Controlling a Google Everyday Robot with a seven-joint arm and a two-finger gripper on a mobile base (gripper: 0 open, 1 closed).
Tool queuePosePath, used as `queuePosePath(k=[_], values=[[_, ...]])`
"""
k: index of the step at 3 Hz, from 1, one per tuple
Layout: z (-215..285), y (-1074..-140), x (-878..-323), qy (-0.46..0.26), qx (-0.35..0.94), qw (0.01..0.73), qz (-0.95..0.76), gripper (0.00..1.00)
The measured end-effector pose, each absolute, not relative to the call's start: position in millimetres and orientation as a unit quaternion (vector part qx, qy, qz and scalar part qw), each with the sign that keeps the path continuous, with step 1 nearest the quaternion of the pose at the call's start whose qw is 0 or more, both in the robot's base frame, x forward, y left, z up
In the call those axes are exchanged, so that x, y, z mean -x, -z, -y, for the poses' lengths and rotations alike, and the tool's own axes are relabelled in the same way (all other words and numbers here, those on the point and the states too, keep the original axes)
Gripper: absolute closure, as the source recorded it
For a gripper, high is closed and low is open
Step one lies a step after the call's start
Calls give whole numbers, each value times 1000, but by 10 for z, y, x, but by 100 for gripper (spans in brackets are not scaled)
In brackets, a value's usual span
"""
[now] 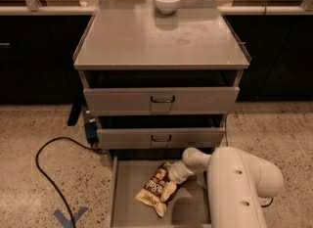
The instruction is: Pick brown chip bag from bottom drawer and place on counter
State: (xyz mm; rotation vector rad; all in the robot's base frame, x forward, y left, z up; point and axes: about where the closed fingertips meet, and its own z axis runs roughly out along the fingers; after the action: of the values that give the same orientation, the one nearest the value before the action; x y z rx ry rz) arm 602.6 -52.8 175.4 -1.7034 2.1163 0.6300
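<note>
Gripper [172, 187]: at the bag [152, 193] in the drawer [128, 179]; hold cannot be told.
Advice: bag to be pinched mid-body, lifted straight.

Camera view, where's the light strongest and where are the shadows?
Camera view: counter brightest, with a reflection under the white bowl; gaps above both drawer fronts black; bottom drawer dim, darkest beneath the arm, where the end effector sits at the brown chip bag.
</note>
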Motion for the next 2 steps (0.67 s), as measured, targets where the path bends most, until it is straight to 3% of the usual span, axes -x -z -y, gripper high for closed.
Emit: queuePosePath(k=[2], values=[[584, -1357, -5878, -250, 588, 120, -760, 0]])
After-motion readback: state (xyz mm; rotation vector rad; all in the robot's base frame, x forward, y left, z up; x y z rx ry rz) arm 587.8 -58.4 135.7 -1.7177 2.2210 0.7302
